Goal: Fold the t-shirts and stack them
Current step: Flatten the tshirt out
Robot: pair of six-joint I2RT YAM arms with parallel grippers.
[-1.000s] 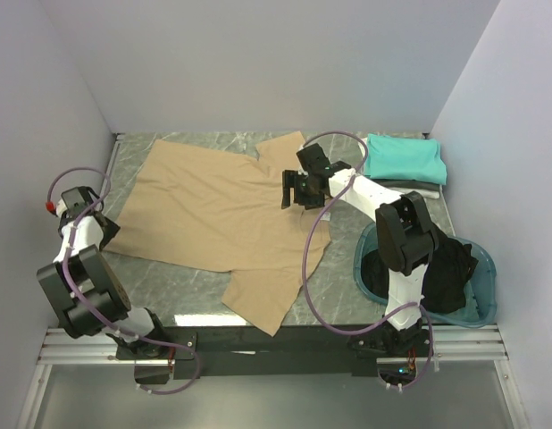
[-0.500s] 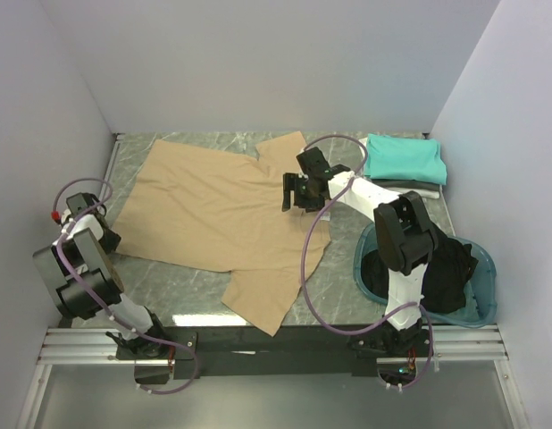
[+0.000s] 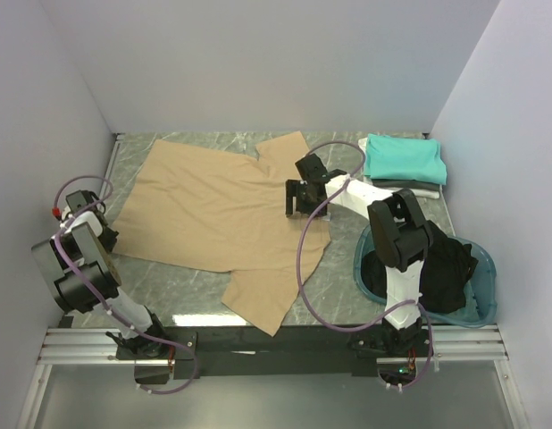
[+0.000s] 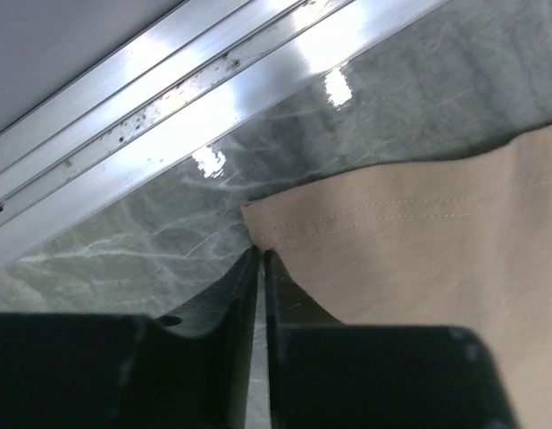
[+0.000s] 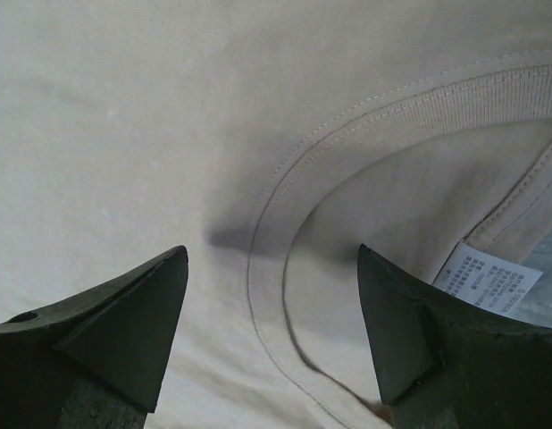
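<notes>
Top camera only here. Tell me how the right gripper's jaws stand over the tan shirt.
Observer: The right gripper is open, one finger on each side of the collar of the tan t-shirt.
Operator: Report the neck label.
Observer: The white label lies inside the collar, beside the finger on the view's right.
Operator: Now the left gripper.
Observer: The left gripper is shut, tips at the tan t-shirt's hem corner; whether cloth is pinched, I cannot tell.
</notes>
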